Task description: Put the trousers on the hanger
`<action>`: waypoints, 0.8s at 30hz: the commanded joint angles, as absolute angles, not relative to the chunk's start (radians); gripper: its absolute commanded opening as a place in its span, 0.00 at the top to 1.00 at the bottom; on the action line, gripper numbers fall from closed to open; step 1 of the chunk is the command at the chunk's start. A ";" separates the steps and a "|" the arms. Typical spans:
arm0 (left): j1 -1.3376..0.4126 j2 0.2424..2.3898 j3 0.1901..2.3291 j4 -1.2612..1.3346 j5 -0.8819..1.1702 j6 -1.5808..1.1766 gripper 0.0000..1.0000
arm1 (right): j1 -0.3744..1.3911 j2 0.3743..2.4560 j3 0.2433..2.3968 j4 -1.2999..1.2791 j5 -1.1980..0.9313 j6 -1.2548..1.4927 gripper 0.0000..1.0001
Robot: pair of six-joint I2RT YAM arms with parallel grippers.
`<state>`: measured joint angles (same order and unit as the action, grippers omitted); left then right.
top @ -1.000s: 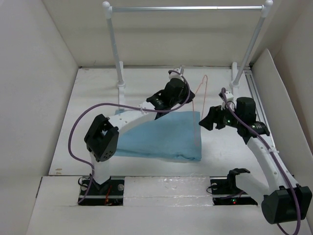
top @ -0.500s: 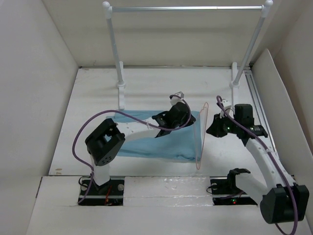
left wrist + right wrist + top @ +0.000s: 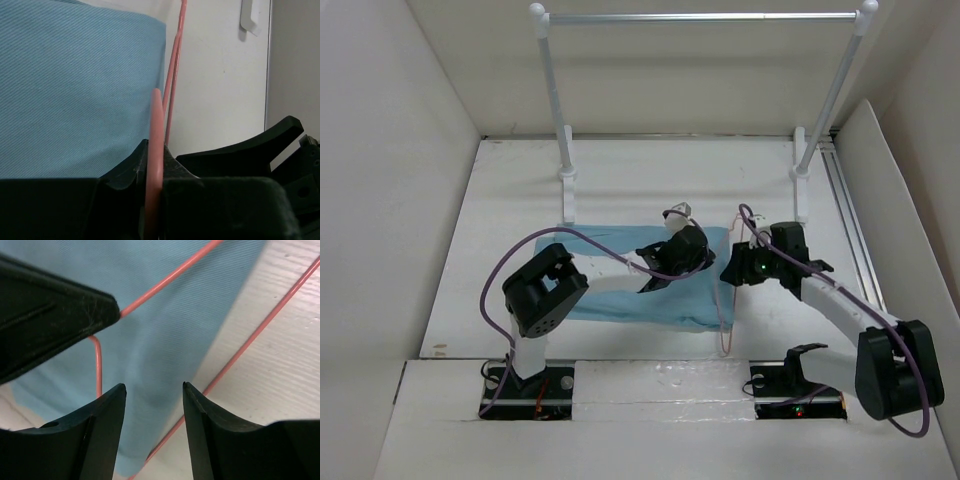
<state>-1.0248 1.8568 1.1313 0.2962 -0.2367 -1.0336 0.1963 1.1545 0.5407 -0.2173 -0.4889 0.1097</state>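
Fingers of the left gripper (image 3: 156,162) are pinched tight on the pink wire hanger (image 3: 172,75). It sits at the right edge of the blue trousers (image 3: 665,305), which lie flat on the counter (image 3: 620,180). The right gripper (image 3: 154,390) hangs just above the wire, fingers apart, holding nothing. I think the hanger is being lined up. Next, the cloth must slip through it.

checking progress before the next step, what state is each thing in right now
light blue cloth trousers: lying folded flat, not hung
thin pink-red wire hanger: at the trousers' right edge, gripped
left end effector: shut on the hanger
right end effector: open, holding nothing
silver metal rail: upright, nothing on it
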 commanded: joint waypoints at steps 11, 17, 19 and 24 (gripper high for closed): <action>-1.037 1.879 1.080 0.295 -0.291 -1.057 1.00 | 0.310 1.247 0.443 -0.042 -0.285 0.253 0.43; -1.037 1.879 1.086 0.270 -0.304 -1.055 1.00 | 0.322 1.301 0.425 0.074 -0.341 0.302 1.00; -1.037 1.873 1.086 0.252 -0.319 -1.040 1.00 | 0.322 1.231 0.436 0.039 -0.324 0.301 1.00; -0.990 1.815 1.057 0.224 -0.370 -0.989 1.00 | 0.236 1.054 0.560 -0.208 -0.265 0.198 1.00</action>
